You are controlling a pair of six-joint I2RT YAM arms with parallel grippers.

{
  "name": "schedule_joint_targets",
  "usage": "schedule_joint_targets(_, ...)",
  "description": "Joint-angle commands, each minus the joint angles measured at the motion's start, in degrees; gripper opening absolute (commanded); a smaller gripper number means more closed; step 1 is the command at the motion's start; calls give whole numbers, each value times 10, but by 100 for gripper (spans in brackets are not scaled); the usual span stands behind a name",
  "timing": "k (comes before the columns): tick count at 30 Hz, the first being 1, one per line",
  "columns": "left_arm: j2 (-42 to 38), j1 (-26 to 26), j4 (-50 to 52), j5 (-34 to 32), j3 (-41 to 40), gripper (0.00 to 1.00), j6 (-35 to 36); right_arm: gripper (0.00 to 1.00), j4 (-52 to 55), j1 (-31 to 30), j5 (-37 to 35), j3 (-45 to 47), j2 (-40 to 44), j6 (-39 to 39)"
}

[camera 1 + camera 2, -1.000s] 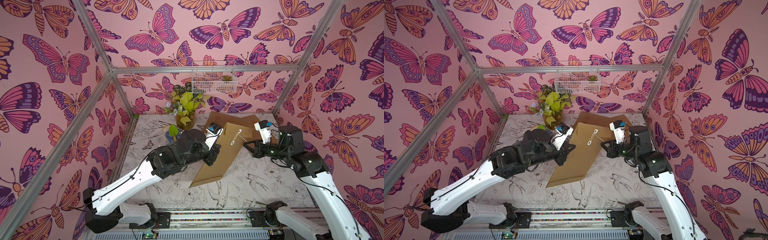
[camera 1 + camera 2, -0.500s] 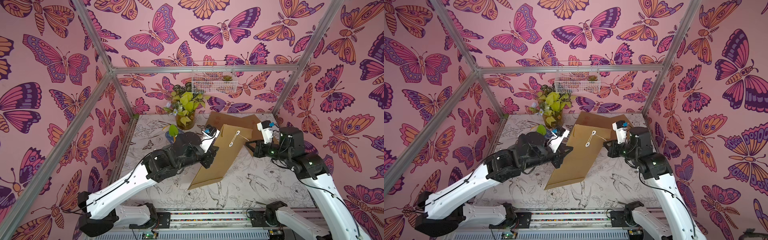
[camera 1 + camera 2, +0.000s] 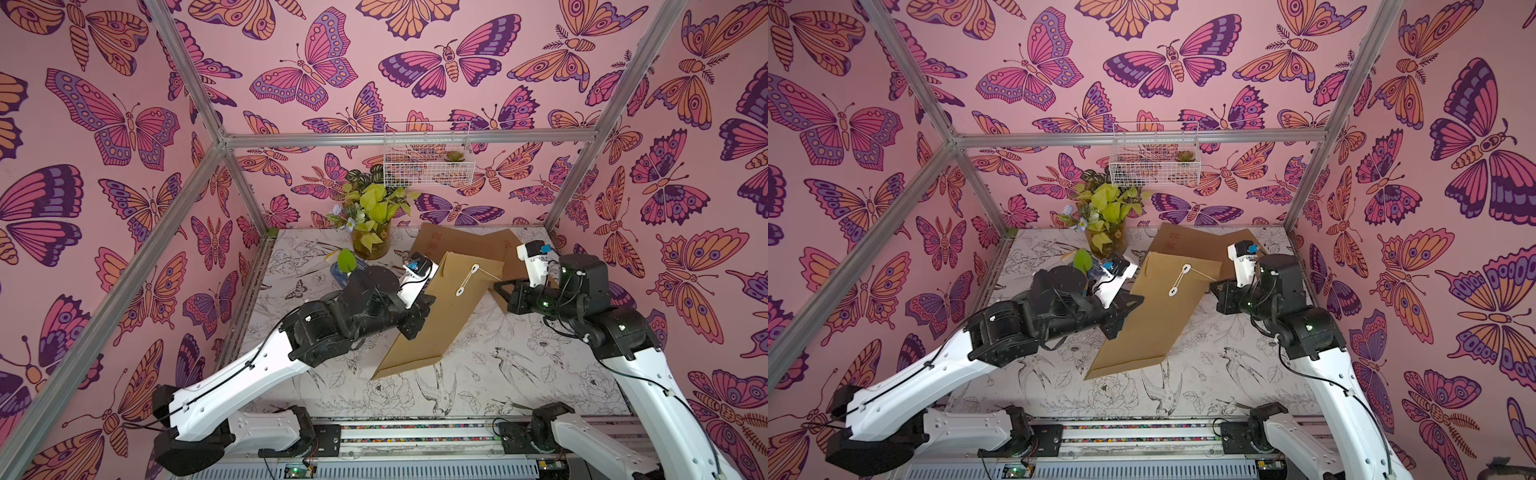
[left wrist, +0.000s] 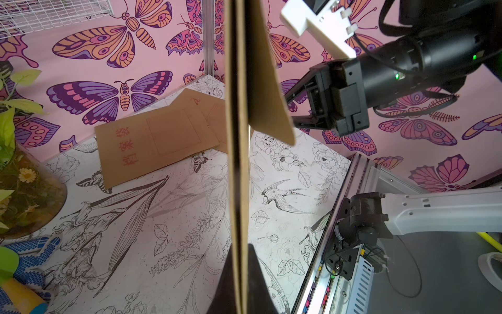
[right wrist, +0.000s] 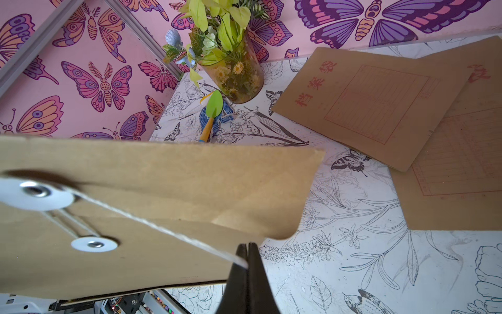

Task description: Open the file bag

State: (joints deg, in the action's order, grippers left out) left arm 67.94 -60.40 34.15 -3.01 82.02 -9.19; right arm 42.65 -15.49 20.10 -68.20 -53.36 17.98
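File bag (image 3: 453, 316) is held tilted over the table (image 3: 519, 374), clamped edgewise by the left gripper (image 3: 417, 318); string (image 5: 163, 225) is pinched taut by the closed right gripper (image 5: 247, 261); unwinding judged incomplete, flap (image 5: 190, 168) unopened.

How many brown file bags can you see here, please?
3. The left gripper holds one file bag up; a second file bag lies flat by the back wall, a third file bag partly beneath it. Others may hide beneath.
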Motion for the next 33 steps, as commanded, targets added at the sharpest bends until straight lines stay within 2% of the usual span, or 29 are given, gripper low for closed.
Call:
schedule_joint_targets(1,3,0,15,-5,4,2,9,0,-3,-2,-16,-20,-7,-4)
schedule_joint_targets(24,24,-1,13,15,-29,1,-5,0,-12,-2,12,-116,-84,-18)
schedule_joint_targets(33,34,0,-5,9,-49,1,-14,0,18,-2,48,-148,-109,-37)
